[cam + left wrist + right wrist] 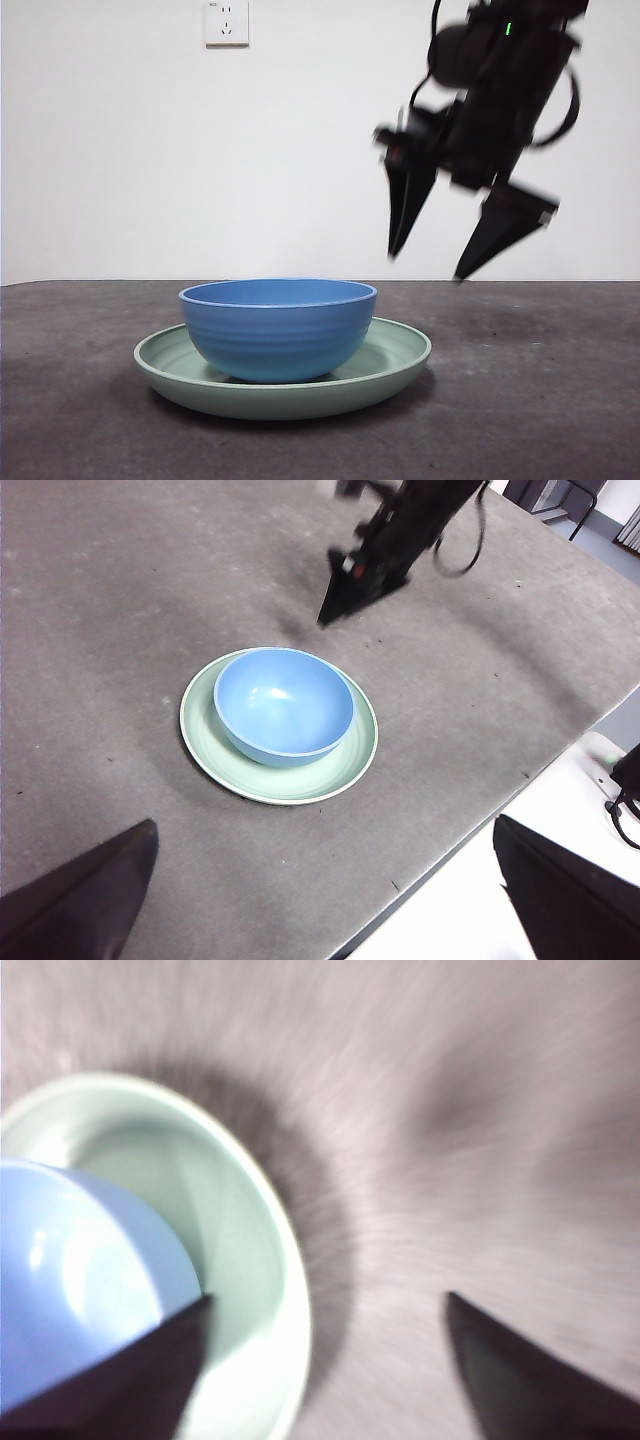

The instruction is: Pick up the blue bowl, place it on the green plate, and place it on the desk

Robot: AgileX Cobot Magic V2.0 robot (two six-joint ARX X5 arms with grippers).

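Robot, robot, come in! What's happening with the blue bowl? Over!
Right gripper open, empty, in the air beside the bowl. Left gripper open, waiting further off. Blue bowl sitting on green plate, on the desk. Nothing in the way.

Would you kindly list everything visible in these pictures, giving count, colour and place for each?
blue bowl: one, medium blue, upright and empty, sitting in the green plate.
green plate: one, pale sage green, flat on the desk under the bowl.
desk: one, dark grey-brown, spanning the view.
wall socket: one, white, on the white wall behind the desk.
white surface: one, beside the desk's edge, seen in the left wrist view.
right gripper: one, black, jaws open, in the air above the desk beside the plate, holding nothing.
left gripper: one, black, jaws open, raised well clear of the plate, holding nothing.
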